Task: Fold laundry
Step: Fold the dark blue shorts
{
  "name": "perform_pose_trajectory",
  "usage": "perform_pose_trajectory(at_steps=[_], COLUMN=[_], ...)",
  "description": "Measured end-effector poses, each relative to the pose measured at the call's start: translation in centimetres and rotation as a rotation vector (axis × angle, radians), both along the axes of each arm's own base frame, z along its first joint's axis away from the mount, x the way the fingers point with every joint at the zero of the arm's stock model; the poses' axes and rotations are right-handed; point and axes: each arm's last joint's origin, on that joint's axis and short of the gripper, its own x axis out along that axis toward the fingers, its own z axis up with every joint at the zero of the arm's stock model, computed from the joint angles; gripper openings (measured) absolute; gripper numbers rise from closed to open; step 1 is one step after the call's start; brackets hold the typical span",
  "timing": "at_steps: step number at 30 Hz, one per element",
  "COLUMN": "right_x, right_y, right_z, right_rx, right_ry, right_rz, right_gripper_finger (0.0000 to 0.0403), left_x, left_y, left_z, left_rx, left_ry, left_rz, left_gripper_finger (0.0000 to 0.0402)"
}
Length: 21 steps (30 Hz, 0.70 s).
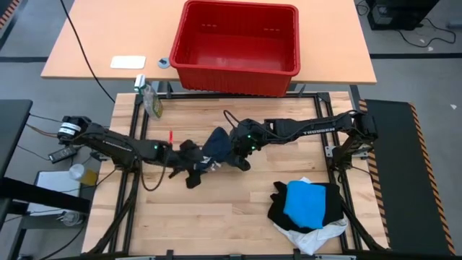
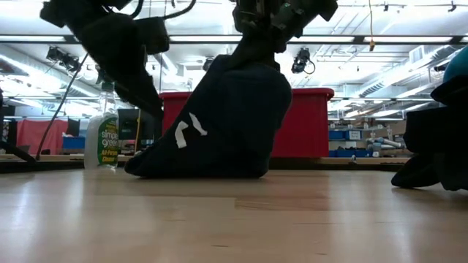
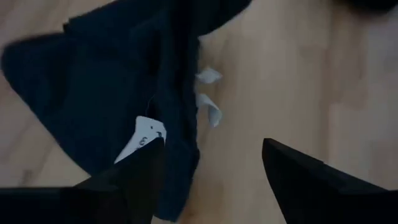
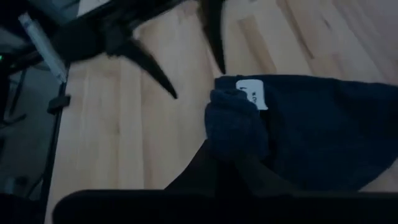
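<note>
A dark navy garment (image 1: pixel 214 150) with a white label (image 4: pixel 252 93) stands in a peaked heap at the table's middle. Its top is raised and its lower edge (image 2: pixel 197 169) rests on the wood. My right gripper (image 1: pixel 237 153) is shut on its top, coming in from the table's right. My left gripper (image 3: pixel 214 180) is open at the garment's left side. One of its fingers (image 3: pixel 140 183) stands at the cloth's edge, the other over bare wood. A pile of black, bright blue (image 1: pixel 307 202) and white laundry lies at the near right. My right gripper pinches a bunched fold (image 4: pixel 236 127) of the navy garment beside the white label, between its two fingers. The fingers slant down from the table's right. The cloth hangs from them as a peak (image 2: pixel 256 69), its lower part on the table. My left gripper: I cannot tell whether its finger touches the cloth's edge.
A red plastic basket (image 1: pixel 238 43) stands on the far table beyond the work table. A spray bottle (image 1: pixel 150 97) stands at the far left corner. Bare wood lies in front of the garment, along the near edge and left of the pile.
</note>
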Motion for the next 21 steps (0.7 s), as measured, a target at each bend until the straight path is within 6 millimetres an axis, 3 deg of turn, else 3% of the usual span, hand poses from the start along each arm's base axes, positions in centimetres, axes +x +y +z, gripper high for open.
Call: perform_pose_trajectory(at_steps=[7, 21], right_x=[0.0, 0.1], right_y=[-0.4, -0.7], right_z=[0.0, 0.1], right_rx=[0.083, 0.126], right_ry=[0.017, 0.011], right_rz=[-0.097, -0.153], right_gripper_finger=[0.0017, 0.0017], left_x=[0.2, 1.2], left_y=[-1.7, -3.0], left_z=[-2.0, -7.3], left_rx=[0.206, 0.222], left_ry=[0.095, 0.258], left_rz=[0.0, 0.1], left_gripper_finger=[0.0272, 0.027])
